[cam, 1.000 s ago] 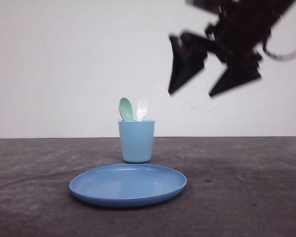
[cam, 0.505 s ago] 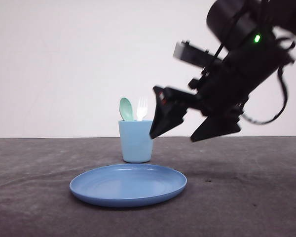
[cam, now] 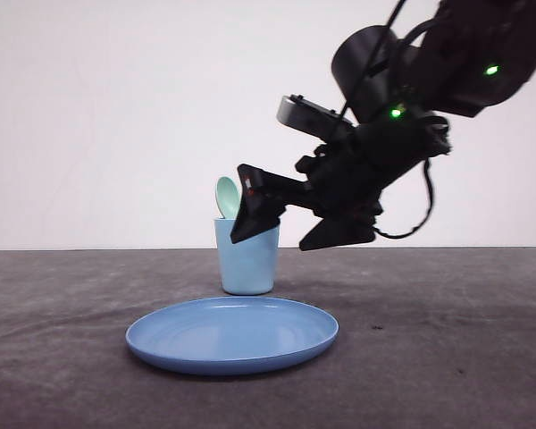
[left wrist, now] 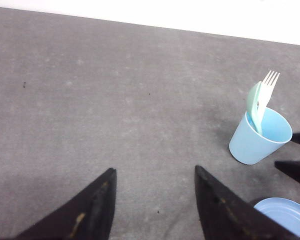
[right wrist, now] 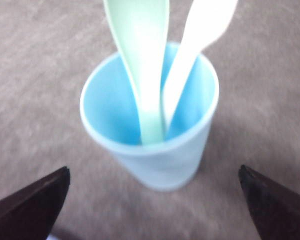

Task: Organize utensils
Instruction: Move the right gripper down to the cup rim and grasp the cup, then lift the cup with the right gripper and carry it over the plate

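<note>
While I watch the front view, my right gripper [cam: 272, 223] hangs tilted down just beside the cup [cam: 247, 256], one fingertip crossing in front of the cup's rim, the other out to its right. Its fingers are spread wide with nothing between them; on the right wrist view the gripper [right wrist: 155, 200] frames the cup [right wrist: 155, 160] with both tips well clear of its sides. The spoon [right wrist: 142, 65] and fork [right wrist: 195, 50] stand handle-down inside the cup, leaning against its far wall, close beside each other. From the front I see the spoon [cam: 227, 197] bowl above the rim; the fork there sits behind my fingertip. The cup stands on the worktop [cam: 447, 357] toward its far edge, just behind the plate [cam: 232, 335]. My left gripper [left wrist: 155, 200] hovers over bare worktop well apart from the cup [left wrist: 259, 142], fingers parted and empty, with fork [left wrist: 268, 85] and spoon [left wrist: 253, 102] visible in it
</note>
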Controlling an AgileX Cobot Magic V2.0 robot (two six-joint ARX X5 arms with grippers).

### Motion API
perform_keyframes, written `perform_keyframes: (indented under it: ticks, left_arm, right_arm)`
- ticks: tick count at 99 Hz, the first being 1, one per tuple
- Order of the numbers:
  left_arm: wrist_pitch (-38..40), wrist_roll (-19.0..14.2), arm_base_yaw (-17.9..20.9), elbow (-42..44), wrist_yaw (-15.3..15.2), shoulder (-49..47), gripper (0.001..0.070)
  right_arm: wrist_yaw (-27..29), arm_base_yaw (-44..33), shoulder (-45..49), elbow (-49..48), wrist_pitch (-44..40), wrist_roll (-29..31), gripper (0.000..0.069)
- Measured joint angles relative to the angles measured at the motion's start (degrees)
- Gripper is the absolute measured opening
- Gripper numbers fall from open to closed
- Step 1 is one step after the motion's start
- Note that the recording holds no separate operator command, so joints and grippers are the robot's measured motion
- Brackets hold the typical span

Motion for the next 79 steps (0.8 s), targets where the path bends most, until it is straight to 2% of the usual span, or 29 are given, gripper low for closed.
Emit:
perform_keyframes:
  ticks: [30,58,63,74,79]
  left_arm:
    - [0.0,0.0,0.0,0.0,0.02,0.0,0.0295]
    - [0.0,0.0,0.0,0.0,0.0,0.02,0.0295]
    - [0.02,0.0,0.0,0.0,0.02,0.02,0.0295]
    - [0.0,0.0,0.0,0.0,0.02,0.02,0.0295]
    - [0.0,0.0,0.0,0.0,0.02,0.02,0.0295]
  right_arm:
    - [-2.27,0.0,7.72,11.17,-4.55,-0.02,0.0681]
    - [-2.27,0.0,9.53,13.07,-4.85,-0.02,0.0678]
    - [-2.27,0.0,9.53,13.09,-4.85,-0.02,0.0652]
    - [-2.25,0.0,9.53,13.09,-4.85,-0.2,0.0535]
    - [-2.19,0.0,9.53,13.09,-4.83,-0.44,0.0502]
